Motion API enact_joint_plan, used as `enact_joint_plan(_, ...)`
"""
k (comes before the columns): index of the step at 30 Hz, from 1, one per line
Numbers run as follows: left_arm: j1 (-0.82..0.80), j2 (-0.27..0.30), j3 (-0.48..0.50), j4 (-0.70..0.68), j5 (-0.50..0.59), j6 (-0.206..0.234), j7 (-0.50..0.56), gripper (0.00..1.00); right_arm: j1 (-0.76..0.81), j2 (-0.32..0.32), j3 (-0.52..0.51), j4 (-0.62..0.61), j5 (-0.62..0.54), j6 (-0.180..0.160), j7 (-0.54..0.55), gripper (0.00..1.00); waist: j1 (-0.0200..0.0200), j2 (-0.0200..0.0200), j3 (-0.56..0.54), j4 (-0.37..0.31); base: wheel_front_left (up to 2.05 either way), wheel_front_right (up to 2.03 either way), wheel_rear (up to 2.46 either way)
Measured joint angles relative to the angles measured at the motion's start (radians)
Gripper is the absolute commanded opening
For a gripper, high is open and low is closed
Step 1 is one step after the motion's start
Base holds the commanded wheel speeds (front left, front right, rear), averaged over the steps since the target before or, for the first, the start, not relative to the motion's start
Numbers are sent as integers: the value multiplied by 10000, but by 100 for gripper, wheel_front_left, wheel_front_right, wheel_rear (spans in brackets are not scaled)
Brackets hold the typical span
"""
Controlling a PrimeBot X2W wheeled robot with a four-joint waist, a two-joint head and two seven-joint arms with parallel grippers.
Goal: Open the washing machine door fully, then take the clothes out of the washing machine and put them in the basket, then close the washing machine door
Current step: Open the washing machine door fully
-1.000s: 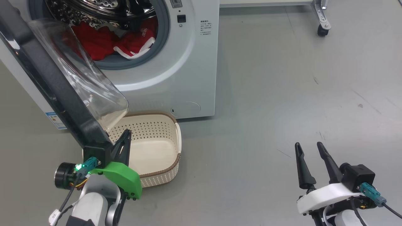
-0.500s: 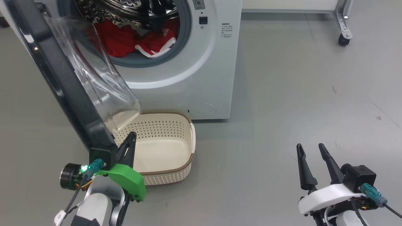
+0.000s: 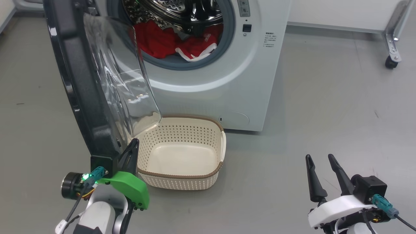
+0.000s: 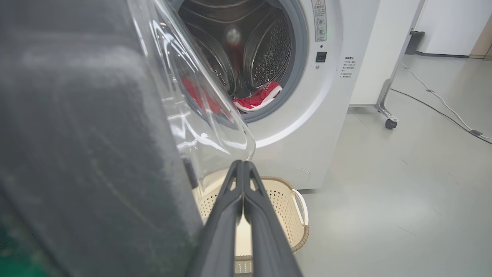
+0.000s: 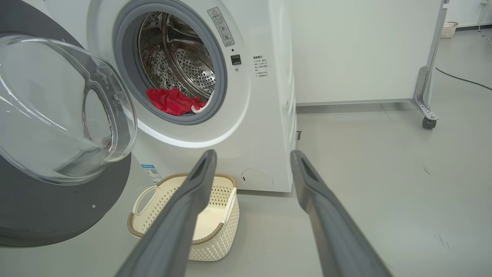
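The washing machine door (image 3: 74, 81) (black ring, bulging clear glass) stands swung wide, its lower edge just left of the left jaws. The cream basket (image 3: 182, 185) sits on the floor just right of them. Red clothes (image 3: 156, 42) lie ahead, inside the white washing machine (image 3: 234, 81).

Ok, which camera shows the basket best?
Head view: nearly the whole basket, empty. The right wrist view has a finger crossing it; the left wrist view hides most behind the door and shut left pincer.
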Motion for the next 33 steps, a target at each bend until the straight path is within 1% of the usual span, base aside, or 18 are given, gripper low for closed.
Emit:
enact_joint_plan(11, -11, 2, 403, 44, -313, 115, -100, 0, 4, 46, 44, -2, -13, 10, 0, 100, 0, 0, 6, 1004, 0, 0, 0)
enact_joint_plan(16, -56, 140, 713, 44, -445, 173, -128, 0, 2, 46, 56, -8, -111, 12, 0, 100, 0, 0, 173, 1353, 0, 0, 0)
enact_joint_plan(18, -86, 211, 851, 42, -458, 228, -174, 0, -1, 44, 84, -12, -127, 13, 0, 100, 0, 0, 272, 1464, 0, 0, 0)
enact_joint_plan(20, -153, 276, 1001, 42, -552, 267, -199, 0, -12, 44, 123, -12, -201, 84, 0, 100, 0, 0, 383, 1561, 0, 0, 0)
enact_joint_plan(28, -337, 468, 1676, -10, -876, 410, -290, 0, -118, 10, 257, -35, -291, 86, 4, 100, 0, 0, 893, 1836, 0, 0, 0)
enact_joint_plan(33, -514, 658, 2034, -8, -1078, 418, -314, 0, -406, -69, 414, -105, -462, 96, 52, 100, 0, 0, 1267, 1940, 0, 0, 0)
